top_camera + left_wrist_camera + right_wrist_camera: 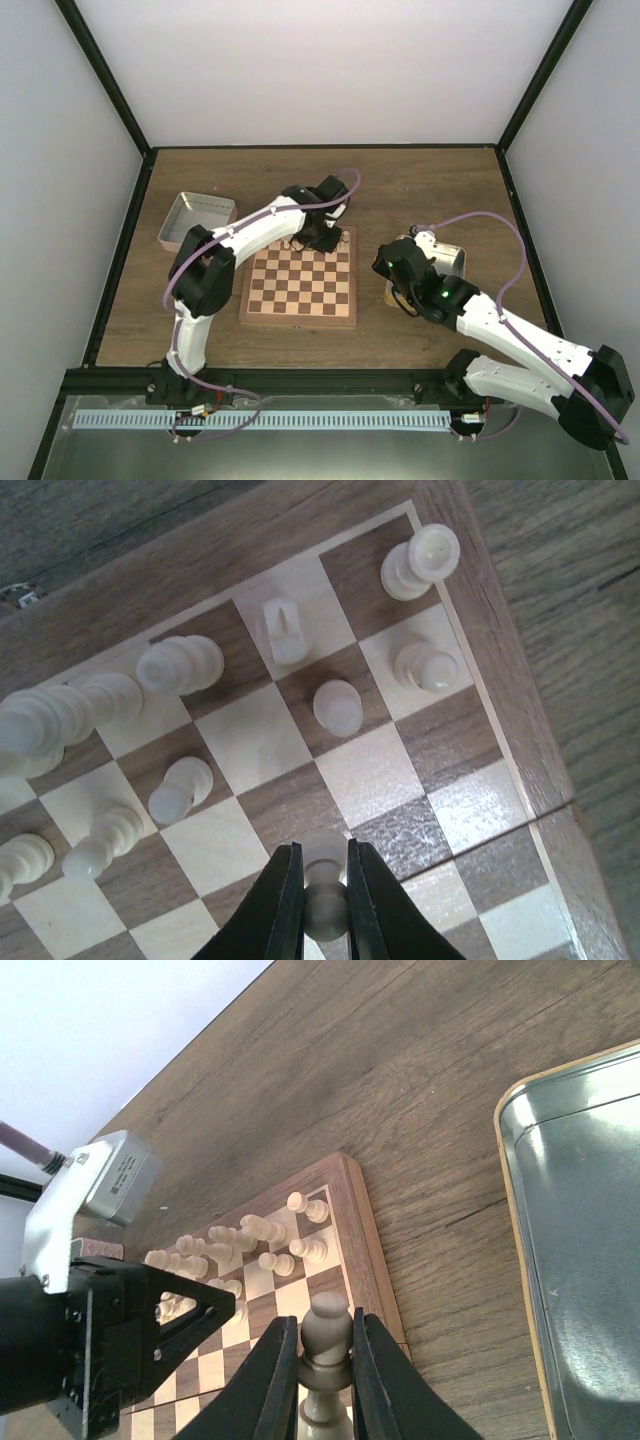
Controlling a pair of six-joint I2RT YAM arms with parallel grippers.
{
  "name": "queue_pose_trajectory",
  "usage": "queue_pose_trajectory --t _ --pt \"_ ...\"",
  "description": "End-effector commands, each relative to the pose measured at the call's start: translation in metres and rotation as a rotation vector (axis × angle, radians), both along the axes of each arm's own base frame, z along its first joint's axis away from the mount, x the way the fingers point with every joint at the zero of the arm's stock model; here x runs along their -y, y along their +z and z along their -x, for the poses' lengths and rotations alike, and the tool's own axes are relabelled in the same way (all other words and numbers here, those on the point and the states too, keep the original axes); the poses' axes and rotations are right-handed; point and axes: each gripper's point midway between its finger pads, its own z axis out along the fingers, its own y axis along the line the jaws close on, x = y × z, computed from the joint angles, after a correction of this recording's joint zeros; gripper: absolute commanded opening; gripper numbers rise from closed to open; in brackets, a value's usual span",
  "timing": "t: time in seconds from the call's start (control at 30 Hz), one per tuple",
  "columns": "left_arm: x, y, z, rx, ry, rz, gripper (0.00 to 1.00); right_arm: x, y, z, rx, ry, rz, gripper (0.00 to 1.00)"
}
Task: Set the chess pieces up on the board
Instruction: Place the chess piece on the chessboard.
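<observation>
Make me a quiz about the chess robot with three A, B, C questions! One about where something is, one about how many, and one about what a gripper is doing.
1. Where on the board are the placed chess pieces?
A) along the far edge
B) along the near edge
C) in the middle

2. How many metal trays are on the table?
A) one
B) two
C) four

3. What is the left gripper doing?
A) wide open
B) shut on nothing
C) shut on a chess piece

Answers:
1 A: they crowd only the far rows.
2 B: one lies left of the board, and another tray lies right of it.
3 C: it pinches a pale piece.
</observation>
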Motion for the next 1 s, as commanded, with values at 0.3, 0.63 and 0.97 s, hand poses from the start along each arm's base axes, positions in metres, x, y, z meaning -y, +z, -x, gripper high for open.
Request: queue_pose_trajectory --t 0.3,0.63,0.97 --pt "-0.002 -0.021 -0.020 0.031 0.005 -0.111 0.14 0.007 -0.006 -0.002 0.002 -0.042 0.014 0.13" --pt "-0.002 -0.027 -0.029 0.040 0.006 -0.139 0.18 0.006 -0.008 -0.001 -0.006 -0.034 0.008 0.13" --pt "0.001 -0.023 -0.031 0.035 0.000 -0.118 0.19 0.004 -0.010 -0.001 -0.011 -0.026 0.008 0.13"
